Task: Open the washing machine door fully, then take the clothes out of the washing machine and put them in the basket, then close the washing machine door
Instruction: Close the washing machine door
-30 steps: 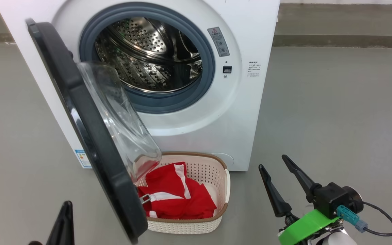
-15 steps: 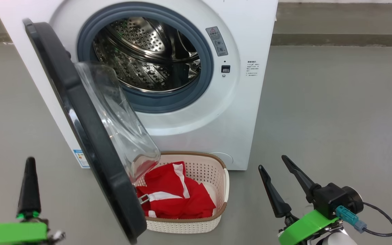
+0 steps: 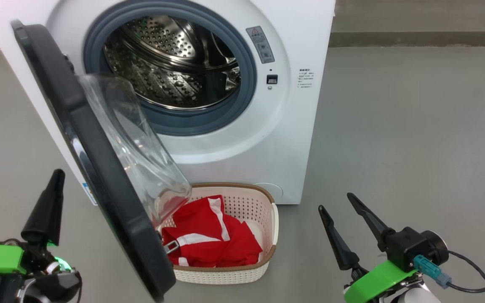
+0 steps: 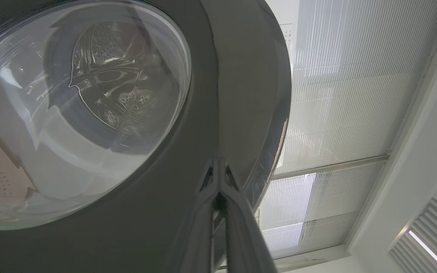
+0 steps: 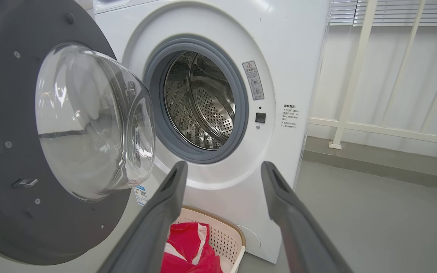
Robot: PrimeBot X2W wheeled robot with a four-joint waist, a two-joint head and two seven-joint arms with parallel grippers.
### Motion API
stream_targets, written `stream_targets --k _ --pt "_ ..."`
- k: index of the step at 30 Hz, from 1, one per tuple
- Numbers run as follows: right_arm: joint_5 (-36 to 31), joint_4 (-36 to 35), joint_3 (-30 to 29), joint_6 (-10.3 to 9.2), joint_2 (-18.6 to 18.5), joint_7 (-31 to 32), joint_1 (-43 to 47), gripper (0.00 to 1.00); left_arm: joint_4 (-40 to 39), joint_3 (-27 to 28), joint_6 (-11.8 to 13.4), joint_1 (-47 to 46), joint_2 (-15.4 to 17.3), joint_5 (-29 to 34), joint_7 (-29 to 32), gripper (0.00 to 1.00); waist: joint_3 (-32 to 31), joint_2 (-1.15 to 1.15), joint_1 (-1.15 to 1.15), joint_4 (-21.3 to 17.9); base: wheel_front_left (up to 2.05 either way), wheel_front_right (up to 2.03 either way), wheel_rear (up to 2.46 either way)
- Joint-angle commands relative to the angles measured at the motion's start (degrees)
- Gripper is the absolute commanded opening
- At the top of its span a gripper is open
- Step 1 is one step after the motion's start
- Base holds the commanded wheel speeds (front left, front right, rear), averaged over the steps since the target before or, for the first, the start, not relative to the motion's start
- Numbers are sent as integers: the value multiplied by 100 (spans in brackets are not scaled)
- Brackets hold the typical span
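Left gripper [image 3: 58, 173] risen; glossy door [image 3: 103, 176], perforated drum [image 3: 162, 63].

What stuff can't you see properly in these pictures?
1. Head view: the washing machine door hides the left part of the basket and the clothes.
2. Head view: the writing on the grey sticker is too small to read.
3. Left wrist view: whether the shut left claw touches the door, too dim and close.
4. Right wrist view: the bottom edge cuts off the basket.

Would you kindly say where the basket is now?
Head view, lower centre: the basket sits on the floor before the washing machine, beside the open door.
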Motion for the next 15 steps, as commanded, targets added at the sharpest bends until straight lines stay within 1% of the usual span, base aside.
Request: stream_targets --k 1,4,8,15 --pt "-47 -123 135 28 9 -36 -171 100 -195 185 61 -240 83 -61 49 0 25 0 0 -27 0 0 0" --pt "-37 -147 122 28 9 -36 -187 100 -297 125 213 -270 83 -299 118 0 66 0 0 -66 0 0 0" --pt "-51 -180 112 28 9 -36 -199 100 -449 -49 297 -246 82 -282 184 0 144 0 0 -146 0 0 0" --pt "-54 -182 115 28 9 -36 -228 100 -509 -225 295 -305 82 -312 178 0 265 0 0 -330 0 0 0"
